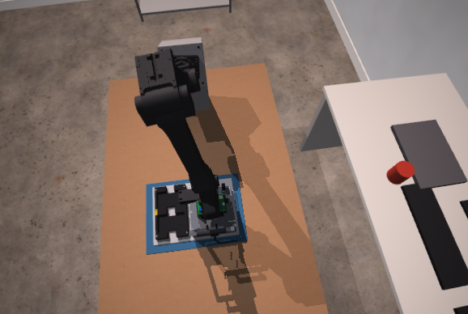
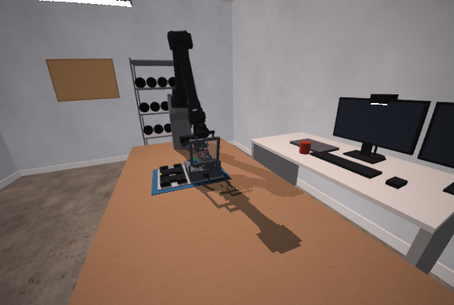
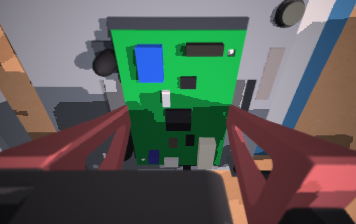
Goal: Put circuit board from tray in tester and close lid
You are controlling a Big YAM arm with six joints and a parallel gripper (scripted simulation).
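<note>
The green circuit board lies face up at the tester, its white connector at the bottom end in the wrist view. Small pale dots show at two opposite corners; whether both pins are through the holes and the board is fully down, I cannot tell. A black post stands beside its left long edge; another dark piece touches or nearly touches the connector end. My gripper is shut on the board, red fingertips against both long edges. The framed lid stands upright, open. The hook is not clear.
The black tray stands beside the tester, both pockets without a board. Both stand on the blue mat. The raised lid stands close to the gripper, on the side away from the arm's base.
</note>
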